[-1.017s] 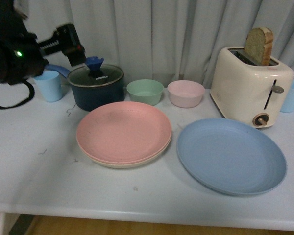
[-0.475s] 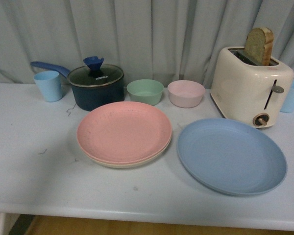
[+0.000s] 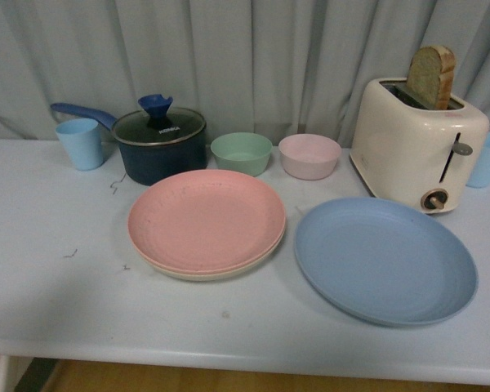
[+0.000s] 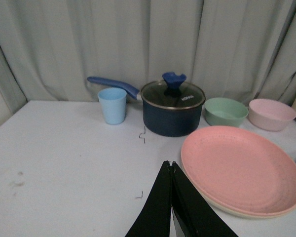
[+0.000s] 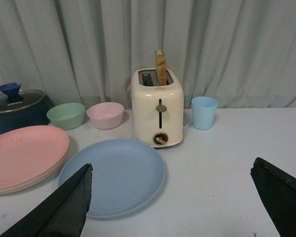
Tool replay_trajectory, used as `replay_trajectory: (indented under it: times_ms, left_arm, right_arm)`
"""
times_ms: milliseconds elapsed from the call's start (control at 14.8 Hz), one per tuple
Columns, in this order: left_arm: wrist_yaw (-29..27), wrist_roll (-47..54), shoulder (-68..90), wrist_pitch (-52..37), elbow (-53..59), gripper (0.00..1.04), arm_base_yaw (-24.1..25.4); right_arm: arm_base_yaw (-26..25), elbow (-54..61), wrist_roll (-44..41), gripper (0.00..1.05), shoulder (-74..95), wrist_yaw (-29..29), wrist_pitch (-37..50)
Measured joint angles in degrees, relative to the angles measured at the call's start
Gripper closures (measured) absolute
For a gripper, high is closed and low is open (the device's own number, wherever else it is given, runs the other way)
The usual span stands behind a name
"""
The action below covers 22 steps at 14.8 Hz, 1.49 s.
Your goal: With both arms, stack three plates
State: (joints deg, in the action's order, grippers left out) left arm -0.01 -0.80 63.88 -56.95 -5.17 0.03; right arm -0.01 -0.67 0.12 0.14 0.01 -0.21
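The pink plate (image 3: 206, 217) lies on the beige plate (image 3: 198, 272), whose rim shows beneath it, at the table's middle. The light blue plate (image 3: 385, 260) lies alone to their right. No arm shows in the front view. In the left wrist view my left gripper (image 4: 169, 165) is shut and empty, above the table just beside the pink plate (image 4: 239, 168) and the beige rim (image 4: 227, 210). In the right wrist view my right gripper (image 5: 172, 170) is wide open and empty, with the blue plate (image 5: 119, 174) by one finger and the pink plate (image 5: 24, 154) beyond.
Along the back stand a light blue cup (image 3: 80, 144), a dark blue lidded pot (image 3: 161, 142), a green bowl (image 3: 242, 153), a pink bowl (image 3: 309, 156), a cream toaster (image 3: 420, 139) with bread, and another blue cup (image 3: 487, 159). A grey curtain hangs behind.
One second ago the left arm showed at the front view's upper left; it has since left that view. The plates have not moved.
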Motion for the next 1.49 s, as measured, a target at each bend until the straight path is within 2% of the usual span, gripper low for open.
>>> replay_trajectory:
  times_ms: [339, 746, 949, 1153, 1492]
  left_arm:
    - [0.0, 0.0, -17.7, 13.0, 3.6, 1.03, 0.0]
    - [0.0, 0.0, -22.5, 17.1, 4.2, 1.03, 0.0]
    - [0.0, 0.0, -29.9, 23.8, 4.5, 1.03, 0.0]
    - [0.0, 0.0, -47.5, 40.5, 4.5, 1.03, 0.0]
    - [0.0, 0.0, -53.0, 46.1, 4.5, 1.03, 0.0]
  right_arm:
    - [0.0, 0.0, 0.0, 0.06, 0.0, 0.0, 0.0]
    - [0.0, 0.0, 0.0, 0.06, 0.0, 0.0, 0.0]
    - [0.0, 0.0, 0.0, 0.06, 0.0, 0.0, 0.0]
    - [0.0, 0.0, 0.0, 0.06, 0.0, 0.0, 0.0]
    - [0.0, 0.0, 0.0, 0.06, 0.0, 0.0, 0.0]
